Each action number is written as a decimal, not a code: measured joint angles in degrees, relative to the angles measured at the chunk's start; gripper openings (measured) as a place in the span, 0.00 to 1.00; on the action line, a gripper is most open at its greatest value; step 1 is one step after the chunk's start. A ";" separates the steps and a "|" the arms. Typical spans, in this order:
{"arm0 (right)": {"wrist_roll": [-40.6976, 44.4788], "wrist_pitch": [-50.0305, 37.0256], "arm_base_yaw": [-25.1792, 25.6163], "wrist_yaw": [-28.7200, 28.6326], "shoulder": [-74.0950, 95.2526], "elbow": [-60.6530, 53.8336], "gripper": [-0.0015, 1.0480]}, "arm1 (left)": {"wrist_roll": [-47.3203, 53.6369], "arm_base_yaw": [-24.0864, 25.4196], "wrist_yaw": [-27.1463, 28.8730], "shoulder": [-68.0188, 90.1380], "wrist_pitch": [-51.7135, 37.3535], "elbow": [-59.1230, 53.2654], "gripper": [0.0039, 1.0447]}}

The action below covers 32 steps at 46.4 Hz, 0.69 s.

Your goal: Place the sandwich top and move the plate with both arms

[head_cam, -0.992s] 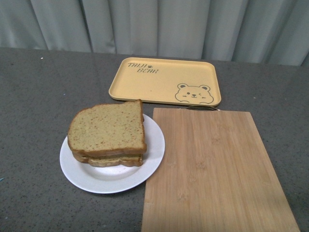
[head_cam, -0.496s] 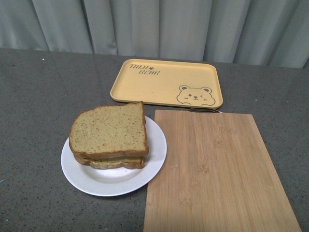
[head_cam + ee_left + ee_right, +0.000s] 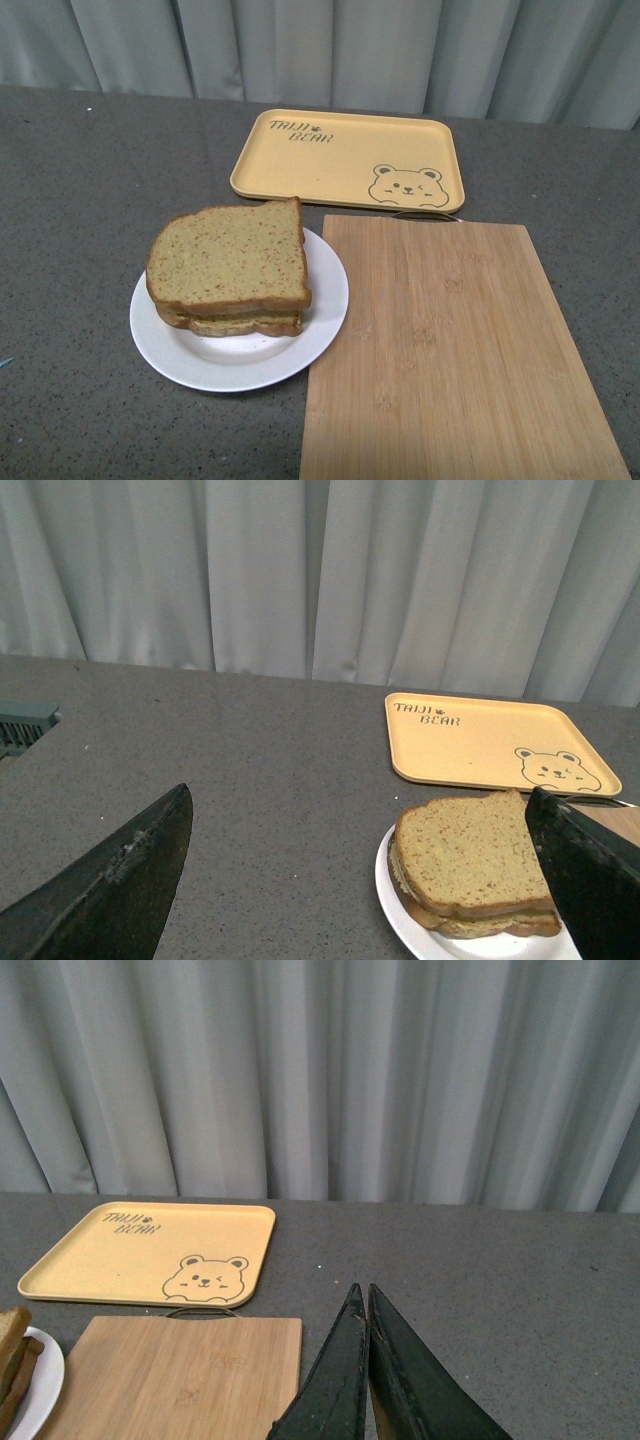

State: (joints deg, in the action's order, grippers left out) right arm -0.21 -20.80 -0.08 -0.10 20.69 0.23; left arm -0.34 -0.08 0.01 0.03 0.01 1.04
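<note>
The sandwich top (image 3: pixel 229 258), a tan-brown speckled slice with darker crust, lies on the stacked sandwich on the round white plate (image 3: pixel 322 320), left of centre on the table. It also shows in the left wrist view (image 3: pixel 470 852) on the plate (image 3: pixel 390 895). My left gripper (image 3: pixel 360 870) is open and empty, raised over the table, its black fingers (image 3: pixel 110 890) wide apart on either side of the sandwich in that view. My right gripper (image 3: pixel 362 1305) is shut and empty, over bare table to the right of the board. Neither arm shows in the front view.
A yellow tray with a bear drawing (image 3: pixel 345 160) lies behind the plate. A bamboo cutting board (image 3: pixel 450 350) lies right of the plate, touching its rim. Grey curtains hang behind the dark speckled table. A vent-like grille (image 3: pixel 20 725) sits at the table's far left.
The front view has shifted slightly, so everything sits a little higher and further right in frame. Sandwich, plate, tray and board keep their places relative to each other.
</note>
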 joint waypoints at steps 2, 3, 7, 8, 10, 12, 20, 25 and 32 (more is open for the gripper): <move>0.00 0.72 0.00 0.00 -0.72 0.00 0.01 | 0.00 0.00 0.00 0.00 0.00 0.00 0.94; 0.00 1.18 0.00 0.00 -1.20 0.00 0.01 | -0.02 0.00 0.00 0.00 0.00 0.00 0.94; 0.00 3.28 0.00 0.00 -3.37 0.00 0.01 | -0.02 0.00 0.00 0.00 0.00 0.00 0.94; 0.00 3.65 0.00 0.02 -3.76 0.00 0.01 | -0.02 0.00 0.00 0.00 0.00 0.00 0.94; 0.00 4.85 0.00 0.00 -4.94 0.00 0.01 | 0.00 0.00 -0.02 0.00 0.00 0.00 0.94; 0.00 5.77 0.00 0.00 -5.90 0.00 0.01 | 0.00 0.00 -0.02 0.00 0.00 0.00 0.94; 0.00 8.13 0.00 0.00 -8.22 0.00 0.01 | -0.02 0.00 0.00 0.00 0.00 0.00 0.94; 0.00 10.05 0.00 0.00 -10.16 0.00 0.01 | 0.00 0.00 -0.02 0.00 0.00 0.00 0.94; 0.04 19.67 0.00 -0.02 -17.68 0.02 0.01 | 0.00 0.00 -0.02 0.00 0.00 0.00 0.94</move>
State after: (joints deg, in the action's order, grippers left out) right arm -0.16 -1.13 -0.08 -0.12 3.01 0.25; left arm -0.34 -0.08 -0.01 0.03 0.01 1.04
